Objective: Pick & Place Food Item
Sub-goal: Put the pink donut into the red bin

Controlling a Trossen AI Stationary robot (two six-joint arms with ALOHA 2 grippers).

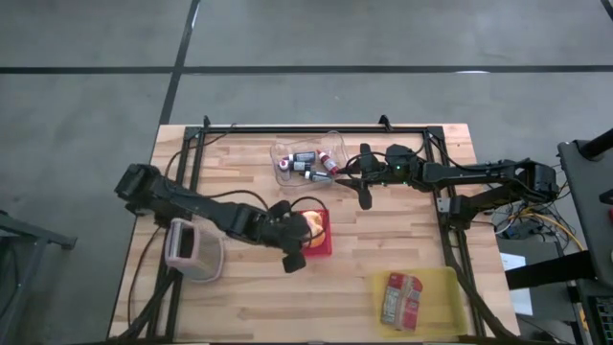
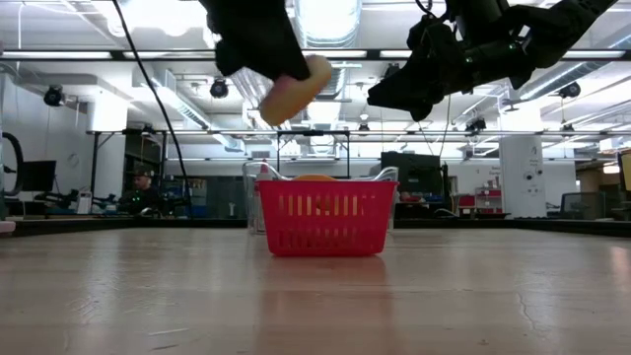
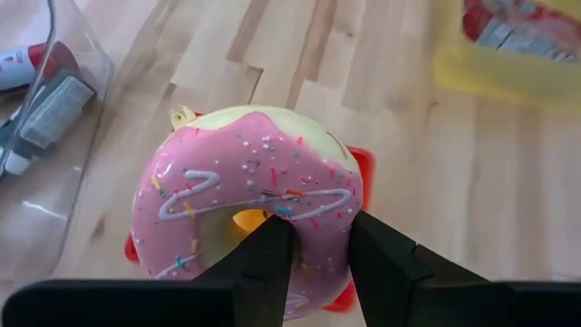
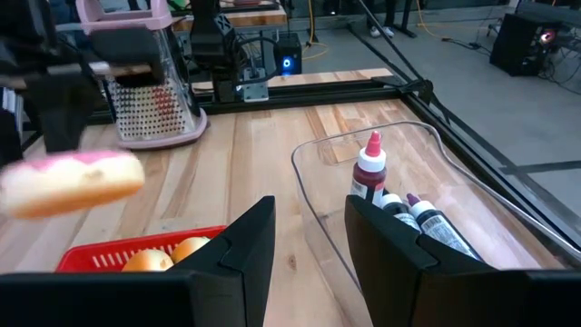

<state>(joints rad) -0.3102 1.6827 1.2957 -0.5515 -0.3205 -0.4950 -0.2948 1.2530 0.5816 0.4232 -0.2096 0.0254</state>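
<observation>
Wooden table (image 1: 402,240): grater (image 1: 192,251), yellow tray (image 1: 450,283).

The wooden table (image 1: 249,287) carries a red basket (image 1: 321,240), clear bin (image 1: 287,168), yellow tray (image 1: 436,307) and grater (image 1: 192,251).

Pink-iced, sprinkle-flecked donut (image 3: 250,195), red basket (image 2: 323,216), yellow tray (image 1: 442,287).

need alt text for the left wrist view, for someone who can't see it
The left tool grips a pink-frosted doughnut with sprinkles, held above a red basket on the wooden table. A clear container of tubes sits to one side, a yellow tray farther off.
</observation>
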